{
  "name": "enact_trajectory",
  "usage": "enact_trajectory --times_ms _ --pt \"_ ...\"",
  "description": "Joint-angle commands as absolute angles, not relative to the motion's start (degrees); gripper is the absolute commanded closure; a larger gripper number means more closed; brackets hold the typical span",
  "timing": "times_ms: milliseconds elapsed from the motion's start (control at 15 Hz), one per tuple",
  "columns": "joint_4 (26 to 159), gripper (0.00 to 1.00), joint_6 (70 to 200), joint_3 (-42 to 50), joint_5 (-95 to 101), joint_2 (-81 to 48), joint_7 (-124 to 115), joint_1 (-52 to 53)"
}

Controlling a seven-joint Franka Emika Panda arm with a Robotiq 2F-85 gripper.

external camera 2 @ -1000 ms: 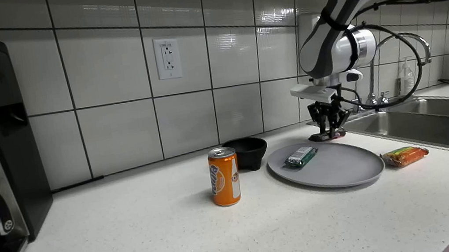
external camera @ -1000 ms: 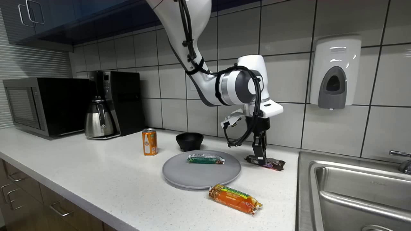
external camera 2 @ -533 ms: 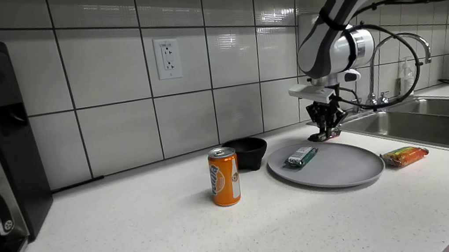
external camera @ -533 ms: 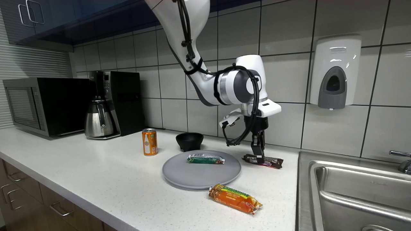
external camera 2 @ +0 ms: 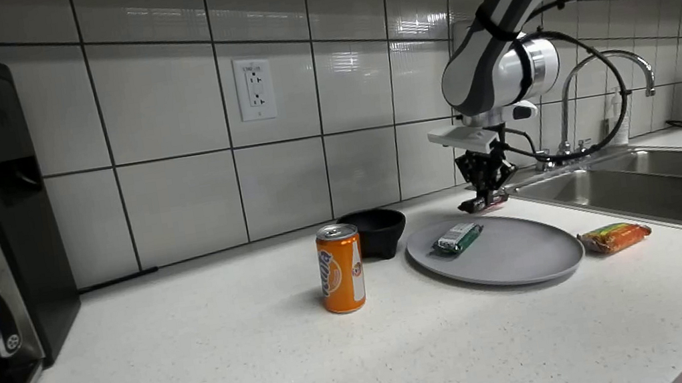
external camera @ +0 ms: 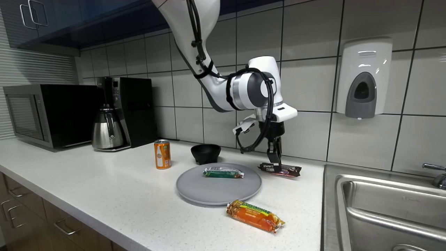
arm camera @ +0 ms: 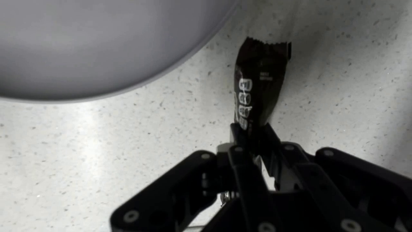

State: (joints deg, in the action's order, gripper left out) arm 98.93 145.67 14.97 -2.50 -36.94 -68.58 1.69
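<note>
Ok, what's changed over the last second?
The gripper has closed on the dark wrapped bar and shifted it up and to the left in both exterior views, apparently lifting it off the counter. Nothing was let go. The gray plate, the green bar on it, the orange bar, the can and the black bowl stayed put.

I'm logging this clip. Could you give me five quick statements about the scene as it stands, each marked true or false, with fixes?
1. The gripper grips the dark-wrapped bar. True.
2. The orange can lies on its side. False: it stands upright.
3. The green-wrapped bar lies on the gray plate. True.
4. The orange-wrapped bar is in the sink. False: it lies on the counter.
5. The black bowl stands off the gray plate. True.
</note>
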Motion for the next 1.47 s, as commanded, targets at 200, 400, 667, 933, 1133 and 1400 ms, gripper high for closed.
enact_trajectory --times_ms 200,400,667,933,1133,1400 --pt "105.8 0.96 145.3 16.8 1.3 -29.8 -72.9 5.8" --pt "109.1 0.96 145.3 16.8 3.4 -26.9 -74.6 6.9" --pt "113.1 0.96 144.6 16.5 6.5 -23.3 -76.1 7.9" --pt "116.2 0.96 143.4 15.7 9.2 -21.1 -76.7 8.6" --pt "117.8 0.96 141.9 15.4 11.4 -20.1 -77.4 9.2" --pt "119.2 0.96 139.8 14.4 13.7 -19.3 -78.2 9.7"
